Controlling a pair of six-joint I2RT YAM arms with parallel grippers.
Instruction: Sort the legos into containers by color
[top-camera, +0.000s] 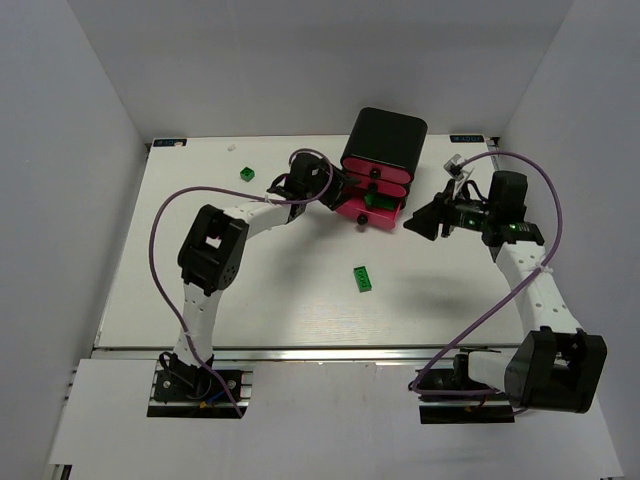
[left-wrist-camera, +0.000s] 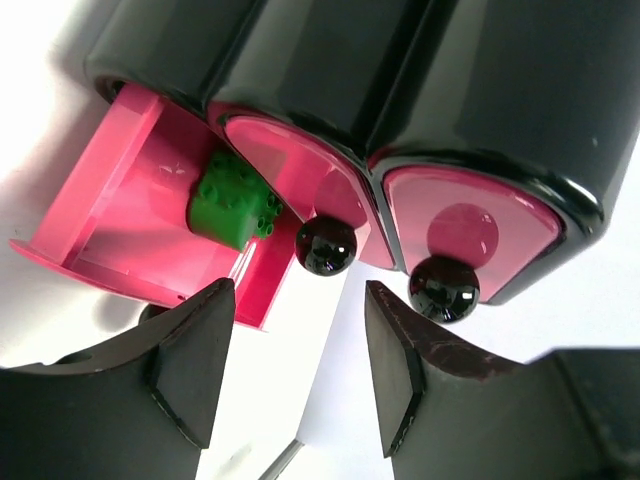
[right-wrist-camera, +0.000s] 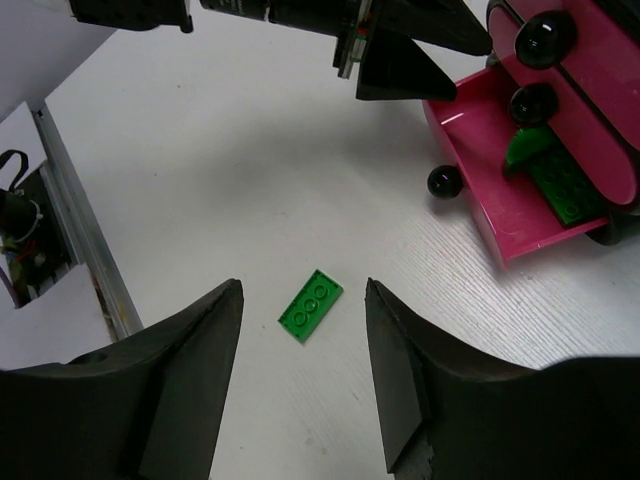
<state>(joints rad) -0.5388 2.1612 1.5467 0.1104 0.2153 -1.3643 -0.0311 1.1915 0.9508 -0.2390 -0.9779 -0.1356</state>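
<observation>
Both arms extended forward; left end effector (left-wrist-camera: 298, 335) jaws apart, right end effector (right-wrist-camera: 303, 300) jaws apart.

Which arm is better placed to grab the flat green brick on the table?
Right arm: its open jaws point at the flat green plastic brick, centred in its wrist view; the left arm is at the open pink drawer.

no legible text anywhere

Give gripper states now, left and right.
Left gripper: open, empty, facing the pulled-out drawer.
Right gripper: open, empty, pointed toward a green flat lego.
</observation>
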